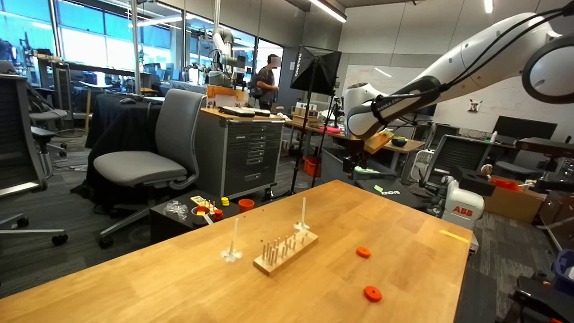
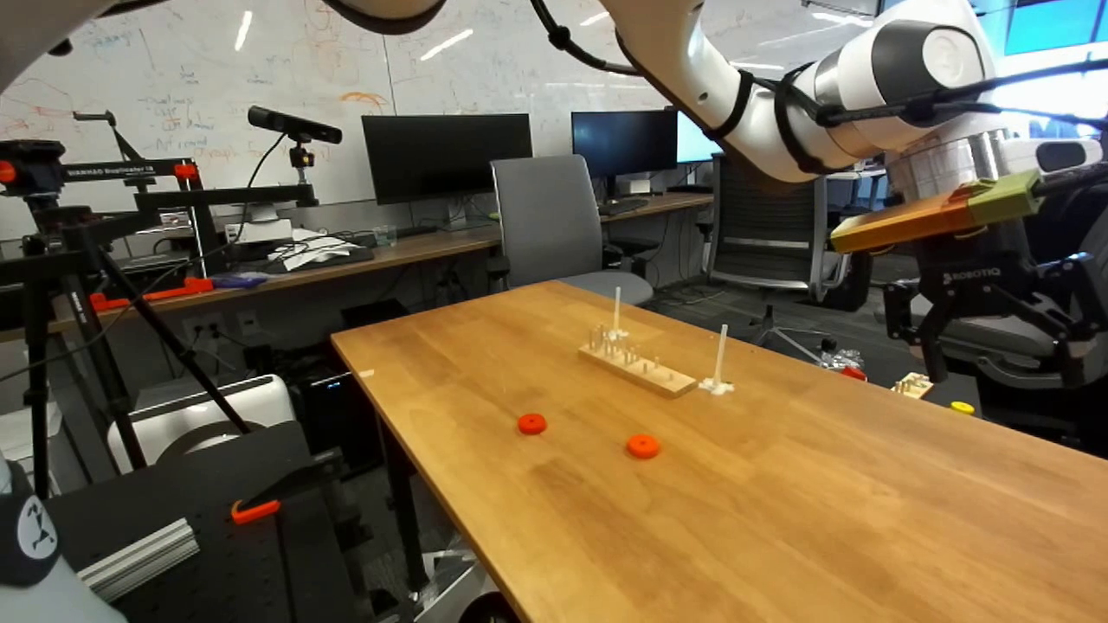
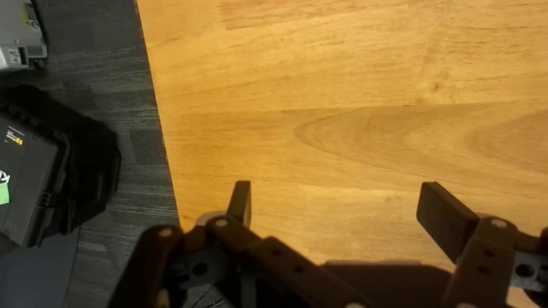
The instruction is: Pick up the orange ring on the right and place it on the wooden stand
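Two near-identical flat red-orange rings lie apart on the wooden table. The orange ring on the right (image 2: 643,446) is the one nearer the stand's sparse-peg end; it also shows in an exterior view (image 1: 363,252). The second ring (image 1: 372,294) also shows in an exterior view (image 2: 531,424). The wooden stand (image 1: 287,255), a low pale base with several thin pegs, is beside them in both exterior views (image 2: 645,370). My gripper (image 3: 336,188) (image 1: 352,167) (image 2: 1008,350) is open and empty, high above the table near one end, away from rings and stand. The wrist view shows neither ring nor stand.
Two thin upright rods (image 1: 234,237) (image 1: 303,213) are fixed to the table (image 1: 403,215) near the stand's ends. In the wrist view the table edge (image 3: 156,102) runs at left, with a black case (image 3: 34,167) beyond it. A low black side table holds small parts.
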